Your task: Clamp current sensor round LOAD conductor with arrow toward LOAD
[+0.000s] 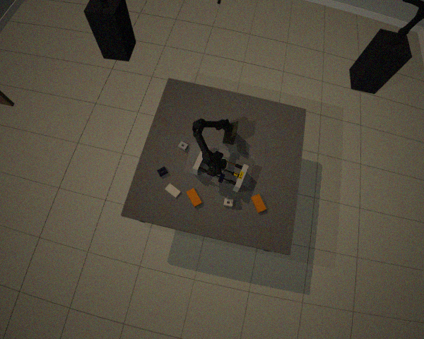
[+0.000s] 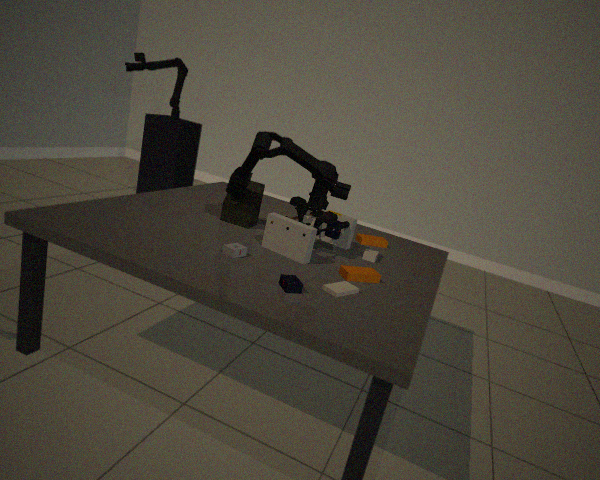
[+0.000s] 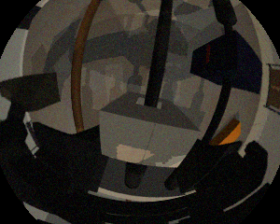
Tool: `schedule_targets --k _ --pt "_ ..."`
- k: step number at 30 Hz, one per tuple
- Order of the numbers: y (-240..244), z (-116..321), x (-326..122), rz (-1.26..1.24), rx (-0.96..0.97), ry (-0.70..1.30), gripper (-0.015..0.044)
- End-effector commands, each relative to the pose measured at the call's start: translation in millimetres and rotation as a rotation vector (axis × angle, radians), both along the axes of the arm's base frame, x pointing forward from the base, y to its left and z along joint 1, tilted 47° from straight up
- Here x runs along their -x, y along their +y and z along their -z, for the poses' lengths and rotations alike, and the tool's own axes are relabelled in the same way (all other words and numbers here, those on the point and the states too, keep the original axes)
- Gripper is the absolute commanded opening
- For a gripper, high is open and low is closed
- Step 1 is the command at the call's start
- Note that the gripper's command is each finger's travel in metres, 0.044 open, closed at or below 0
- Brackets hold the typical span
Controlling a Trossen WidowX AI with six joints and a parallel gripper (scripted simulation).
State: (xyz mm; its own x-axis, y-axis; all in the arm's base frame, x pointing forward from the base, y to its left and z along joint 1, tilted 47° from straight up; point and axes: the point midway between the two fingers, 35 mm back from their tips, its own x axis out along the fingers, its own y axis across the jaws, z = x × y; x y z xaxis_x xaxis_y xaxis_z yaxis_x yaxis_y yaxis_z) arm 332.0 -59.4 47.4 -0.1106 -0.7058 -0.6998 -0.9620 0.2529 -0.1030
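Fingers (image 1: pixel 214 168) (image 2: pixel 318 215) were clamped on sensor (image 3: pixel 147 140), round middle conductor (image 1: pixel 228 171) (image 3: pixel 159 51). Arrow unreadable. If latch hadn't caught, early release risked reopening.

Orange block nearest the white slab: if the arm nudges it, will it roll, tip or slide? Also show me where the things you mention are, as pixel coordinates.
The orange block (image 1: pixel 193 197) (image 2: pixel 360 274) would probably slide rather than roll, given its flat faces. Tipping seems unlikely, since it lies low on a broad side. Its straight edges suggest something stiff.
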Motion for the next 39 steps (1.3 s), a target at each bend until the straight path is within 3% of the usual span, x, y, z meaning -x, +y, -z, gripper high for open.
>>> schedule_targets --k 1,2,13,39 --pt "-2.9 1.8 0.0 -0.002 0.003 0.002 0.0000" --pt "-3.9 2.9 0.0 -0.002 0.002 0.002 0.0000" --pt "0.0 0.5 0.1 -0.002 -0.001 0.002 0.0279" --pt "0.0 0.5 0.1 -0.002 -0.001 0.002 0.0279"
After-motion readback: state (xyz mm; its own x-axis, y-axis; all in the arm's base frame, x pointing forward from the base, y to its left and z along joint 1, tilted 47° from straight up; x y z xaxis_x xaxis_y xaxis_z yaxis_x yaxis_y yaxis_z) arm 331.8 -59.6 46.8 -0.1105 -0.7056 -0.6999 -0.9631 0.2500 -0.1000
